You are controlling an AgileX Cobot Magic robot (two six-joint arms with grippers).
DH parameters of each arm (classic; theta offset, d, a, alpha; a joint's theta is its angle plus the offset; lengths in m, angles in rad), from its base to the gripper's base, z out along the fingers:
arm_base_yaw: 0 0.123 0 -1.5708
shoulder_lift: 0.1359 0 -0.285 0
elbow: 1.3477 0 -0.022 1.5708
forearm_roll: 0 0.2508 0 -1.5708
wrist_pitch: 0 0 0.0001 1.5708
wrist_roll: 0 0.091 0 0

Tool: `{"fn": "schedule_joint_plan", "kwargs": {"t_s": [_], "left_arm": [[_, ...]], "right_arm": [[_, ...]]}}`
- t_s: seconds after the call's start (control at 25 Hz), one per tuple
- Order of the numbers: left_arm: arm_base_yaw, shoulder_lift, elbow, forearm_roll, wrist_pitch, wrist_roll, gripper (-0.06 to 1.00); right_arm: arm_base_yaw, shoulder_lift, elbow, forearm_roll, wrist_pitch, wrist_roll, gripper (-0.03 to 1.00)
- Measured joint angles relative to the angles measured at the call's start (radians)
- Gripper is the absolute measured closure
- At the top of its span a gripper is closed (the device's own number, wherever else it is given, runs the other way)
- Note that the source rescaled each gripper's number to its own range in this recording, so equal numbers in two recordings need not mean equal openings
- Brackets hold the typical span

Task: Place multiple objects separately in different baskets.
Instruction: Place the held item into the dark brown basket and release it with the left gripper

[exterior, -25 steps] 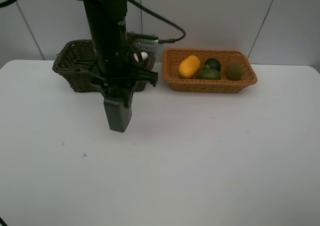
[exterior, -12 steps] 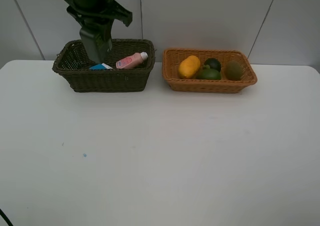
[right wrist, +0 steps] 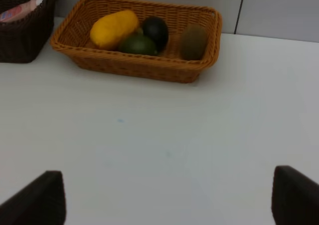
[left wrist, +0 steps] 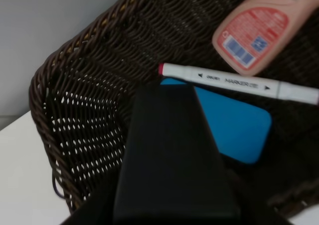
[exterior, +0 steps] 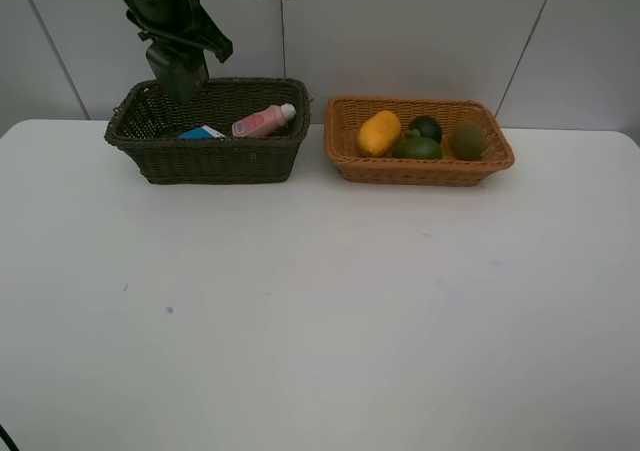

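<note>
Nearest to me, my right gripper (right wrist: 168,197) hangs high over the bare white table (exterior: 320,321), its fingers spread wide and holding nothing. Farther back, side by side, are two woven baskets. The light orange basket (exterior: 420,175) on the right holds the fruit: yellow mango (exterior: 379,132), green lime (exterior: 420,148), dark mangosteen (exterior: 426,126) and brown kiwi (exterior: 467,139), packed close together. The dark basket (exterior: 210,161) on the left takes the non-food things: a pink bottle (exterior: 262,121), a white marker (left wrist: 234,80) and a blue flat piece (left wrist: 234,120) lie inside. Farthest back, my left gripper (exterior: 172,51) is clamped on a black item (left wrist: 172,155), hanging over the dark basket's far left corner, presumably for dropping in. I cannot tell whether it is a bottle or a block. The marker and blue piece lie just beneath, crowding the landing spot.
</note>
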Motion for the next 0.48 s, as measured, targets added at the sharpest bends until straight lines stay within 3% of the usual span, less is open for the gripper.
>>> {"fn": "schedule_joint_plan", "kwargs": {"t_s": [0.48], "left_arm": [[0.066,0.132,0.0,-0.009,-0.115,0.001,0.82]], "right_arm": [[0.0,0.0,0.0,0.0,0.0,0.0,-0.03]]}}
